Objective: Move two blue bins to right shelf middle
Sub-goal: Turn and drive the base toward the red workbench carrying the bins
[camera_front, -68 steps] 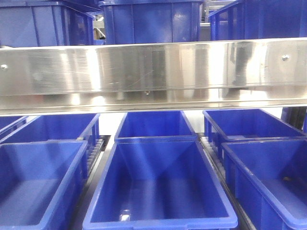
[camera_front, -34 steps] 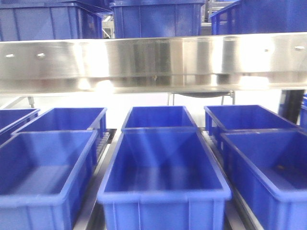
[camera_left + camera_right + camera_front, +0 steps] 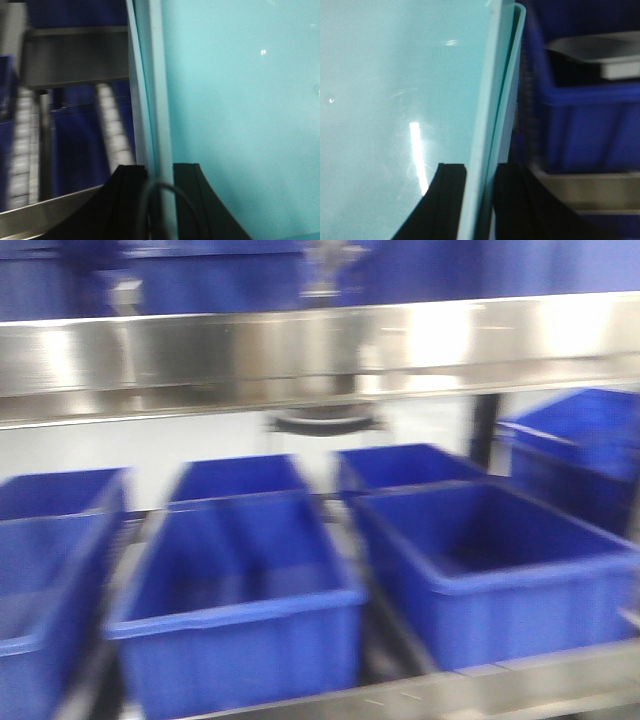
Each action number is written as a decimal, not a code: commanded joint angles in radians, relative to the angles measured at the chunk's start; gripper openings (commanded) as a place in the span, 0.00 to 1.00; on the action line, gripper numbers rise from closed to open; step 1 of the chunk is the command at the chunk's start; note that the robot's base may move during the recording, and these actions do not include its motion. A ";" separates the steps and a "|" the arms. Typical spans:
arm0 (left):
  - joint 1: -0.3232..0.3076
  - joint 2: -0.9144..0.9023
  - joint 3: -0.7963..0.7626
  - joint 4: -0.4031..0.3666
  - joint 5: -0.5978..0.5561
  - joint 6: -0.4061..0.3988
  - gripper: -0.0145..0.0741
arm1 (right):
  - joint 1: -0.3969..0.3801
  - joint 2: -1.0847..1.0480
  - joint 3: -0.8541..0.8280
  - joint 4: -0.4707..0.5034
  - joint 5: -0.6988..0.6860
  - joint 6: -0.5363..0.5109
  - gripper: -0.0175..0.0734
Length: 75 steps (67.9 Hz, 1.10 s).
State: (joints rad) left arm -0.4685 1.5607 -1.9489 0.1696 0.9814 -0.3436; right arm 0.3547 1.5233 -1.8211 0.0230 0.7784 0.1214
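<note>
We judge it mid-carry: left pincer (image 3: 160,172) and right pincer (image 3: 480,172) each clamp a wall of the pale blue bin (image 3: 240,125); next we must face the right shelf's middle.

A pale sky-blue rectangular plastic tub (image 3: 240,100), smooth-walled and glossy, fills both wrist views. Its thick rim (image 3: 152,100) runs upright, pinched by the left gripper (image 3: 159,170) on one side and the right gripper (image 3: 480,170) on the other, where a second, nested-looking edge shows.
</note>
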 commanded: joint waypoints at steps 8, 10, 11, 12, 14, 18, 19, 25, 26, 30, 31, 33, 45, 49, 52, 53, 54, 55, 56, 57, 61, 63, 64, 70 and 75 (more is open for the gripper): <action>-0.004 -0.018 -0.019 -0.017 -0.088 0.000 0.04 | -0.005 -0.022 -0.019 -0.013 -0.091 -0.007 0.02; -0.004 -0.018 -0.019 -0.017 -0.088 0.000 0.04 | -0.005 -0.022 -0.019 -0.013 -0.091 -0.007 0.02; -0.004 -0.018 -0.019 -0.017 -0.088 0.000 0.04 | -0.005 -0.022 -0.019 -0.013 -0.091 -0.007 0.02; -0.004 -0.018 -0.019 -0.017 -0.088 0.000 0.04 | -0.005 -0.022 -0.019 -0.013 -0.091 -0.007 0.02; -0.004 -0.018 -0.019 -0.017 -0.088 0.000 0.04 | -0.005 -0.022 -0.019 -0.013 -0.091 -0.007 0.02; -0.004 -0.018 -0.019 -0.017 -0.088 0.000 0.04 | -0.005 -0.022 -0.019 -0.013 -0.091 -0.007 0.02; -0.004 -0.018 -0.019 -0.017 -0.088 0.000 0.04 | -0.005 -0.022 -0.019 -0.013 -0.091 -0.007 0.02; -0.004 -0.018 -0.019 -0.017 -0.088 0.000 0.04 | -0.005 -0.022 -0.019 -0.013 -0.091 -0.007 0.02; -0.004 -0.018 -0.019 -0.017 -0.088 0.000 0.04 | -0.005 -0.022 -0.019 -0.013 -0.091 -0.007 0.02; -0.004 -0.018 -0.019 -0.017 -0.088 0.000 0.04 | -0.005 -0.022 -0.019 -0.013 -0.091 -0.007 0.02; -0.004 -0.018 -0.019 -0.017 -0.088 0.000 0.04 | -0.005 -0.022 -0.019 -0.013 -0.091 -0.007 0.02; -0.004 -0.018 -0.019 -0.017 -0.088 0.000 0.04 | -0.005 -0.022 -0.019 -0.013 -0.091 -0.007 0.02; -0.004 -0.018 -0.019 -0.017 -0.088 0.000 0.04 | -0.005 -0.022 -0.019 -0.013 -0.091 -0.007 0.02; -0.004 -0.018 -0.019 -0.017 -0.088 0.000 0.04 | -0.005 -0.022 -0.019 -0.013 -0.091 -0.007 0.02; -0.004 -0.018 -0.019 -0.017 -0.088 0.000 0.04 | -0.005 -0.022 -0.019 -0.013 -0.091 -0.007 0.02; -0.004 -0.018 -0.019 -0.017 -0.088 0.000 0.04 | -0.005 -0.022 -0.019 -0.013 -0.091 -0.007 0.02; -0.004 -0.018 -0.019 -0.017 -0.088 0.000 0.04 | -0.005 -0.022 -0.019 -0.013 -0.091 -0.007 0.02; -0.004 -0.018 -0.019 -0.017 -0.088 0.000 0.04 | -0.005 -0.022 -0.019 -0.013 -0.091 -0.007 0.02; -0.004 -0.018 -0.019 -0.017 -0.088 0.000 0.04 | -0.005 -0.022 -0.019 -0.013 -0.091 -0.007 0.02; -0.004 -0.018 -0.019 -0.017 -0.088 0.000 0.04 | -0.005 -0.022 -0.019 -0.013 -0.091 -0.007 0.02; -0.004 -0.018 -0.019 -0.017 -0.088 0.000 0.04 | -0.005 -0.022 -0.019 -0.013 -0.091 -0.007 0.02; -0.004 -0.018 -0.019 -0.017 -0.088 0.000 0.04 | -0.005 -0.022 -0.019 -0.013 -0.091 -0.007 0.02; -0.004 -0.018 -0.019 -0.017 -0.088 0.000 0.04 | -0.005 -0.022 -0.019 -0.013 -0.091 -0.007 0.02; -0.004 -0.018 -0.019 -0.017 -0.088 0.000 0.04 | -0.005 -0.022 -0.019 -0.013 -0.091 -0.007 0.02; -0.004 -0.018 -0.019 -0.017 -0.088 0.000 0.04 | -0.005 -0.022 -0.019 -0.013 -0.091 -0.007 0.02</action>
State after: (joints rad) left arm -0.4685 1.5646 -1.9489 0.1675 0.9780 -0.3436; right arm 0.3547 1.5233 -1.8211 0.0191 0.7784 0.1214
